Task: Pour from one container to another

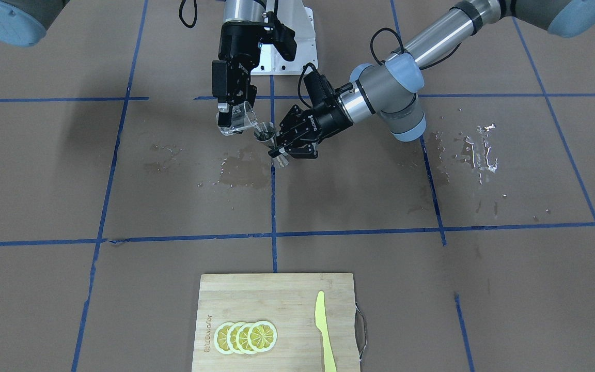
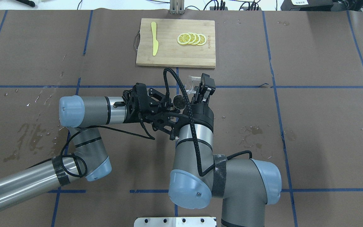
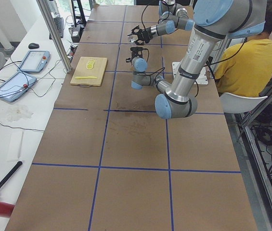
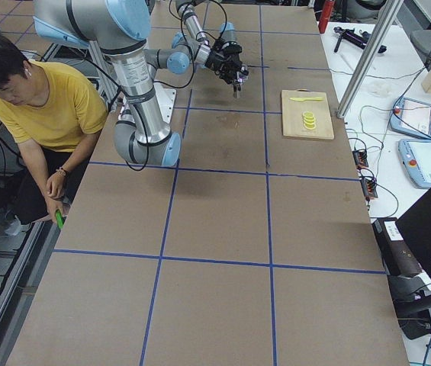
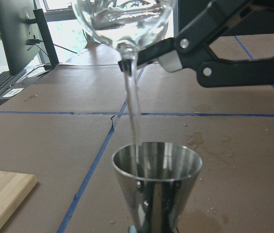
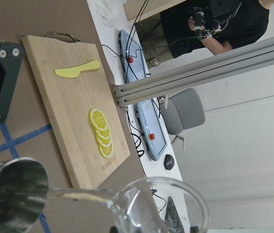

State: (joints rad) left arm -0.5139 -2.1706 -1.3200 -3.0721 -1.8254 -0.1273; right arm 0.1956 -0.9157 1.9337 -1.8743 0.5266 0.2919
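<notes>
R hand (image 1: 233, 118) is gripping the clear beaker (image 1: 240, 123) and tipping it lip-down just over the steel jigger (image 1: 266, 133). L hand (image 1: 280, 150) is clamping the jigger at its waist, holding it roughly upright off the counter (image 1: 359, 206), approx. mid-counter. A thin water stream (image 5: 133, 111) is running from the beaker's lip into the jigger's top cup. Wet patches (image 1: 240, 173) are showing on the counter below. Bamboo board (image 1: 277, 294) w/ lemon slices (image 1: 246, 337) & yellow knife (image 1: 323, 330) is sitting well apart.
</notes>
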